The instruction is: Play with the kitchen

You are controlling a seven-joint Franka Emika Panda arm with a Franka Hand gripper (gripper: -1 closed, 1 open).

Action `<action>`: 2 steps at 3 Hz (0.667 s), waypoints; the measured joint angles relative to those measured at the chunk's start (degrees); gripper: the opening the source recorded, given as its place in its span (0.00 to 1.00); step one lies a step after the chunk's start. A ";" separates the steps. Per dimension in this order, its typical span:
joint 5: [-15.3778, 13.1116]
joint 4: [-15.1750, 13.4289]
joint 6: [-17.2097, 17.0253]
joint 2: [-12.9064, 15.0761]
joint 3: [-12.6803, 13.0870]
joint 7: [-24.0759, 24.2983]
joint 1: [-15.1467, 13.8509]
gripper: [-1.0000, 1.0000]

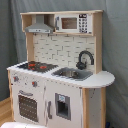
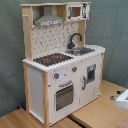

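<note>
This looks like a staged test area, probably a lab or studio rather than a home. A grey fabric backdrop (image 1: 10, 55) hangs behind the toy kitchen (image 1: 55, 75) in both exterior views, hiding the room. The toy stands on a pale wooden tabletop (image 2: 95, 112) made of joined boards, and the robot's white gripper (image 2: 122, 100), partly cropped, sits at the second exterior view's right edge.

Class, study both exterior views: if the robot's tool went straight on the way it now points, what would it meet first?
That cannot be settled: only the second exterior view shows the tool, cropped at the right edge. Too little of it is visible, so no heading can be read.
</note>
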 joint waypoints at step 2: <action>-0.35 -3.80 -4.53 -0.31 -6.37 -4.22 2.82 1.00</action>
